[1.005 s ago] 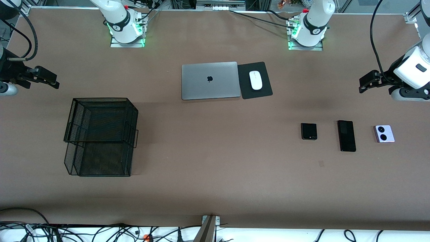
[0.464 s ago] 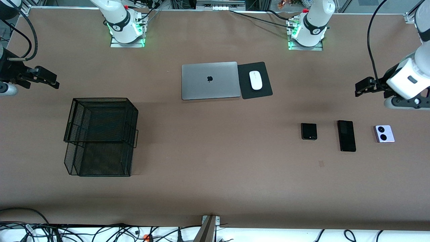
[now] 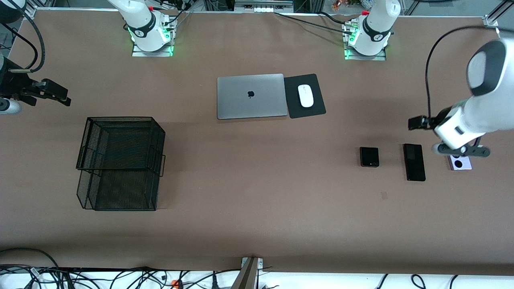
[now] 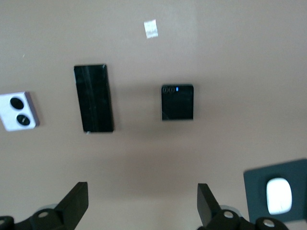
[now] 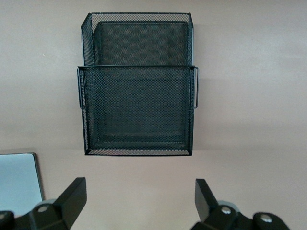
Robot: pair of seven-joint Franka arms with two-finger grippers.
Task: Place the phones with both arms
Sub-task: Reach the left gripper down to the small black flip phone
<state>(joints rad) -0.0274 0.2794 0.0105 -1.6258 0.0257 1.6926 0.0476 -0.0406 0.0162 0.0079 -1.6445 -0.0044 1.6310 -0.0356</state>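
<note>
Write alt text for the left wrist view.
Three phones lie in a row on a brown table: a lavender-white phone, a long black phone and a square black phone. The left hand hangs open above, a white mouse nearby.

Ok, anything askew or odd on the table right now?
Nothing stands out. The square black phone, slim black phone and lavender-white phone lie flat in a row; the mesh tray sits upright.

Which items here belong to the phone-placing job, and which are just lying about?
Job: small square black phone; long slim black phone; lavender-white phone, partly under the left arm; left gripper, open, over bare table near the phones; right gripper, open, waiting near the black mesh tray.

Lying about: grey laptop; white mouse; black mouse pad.
</note>
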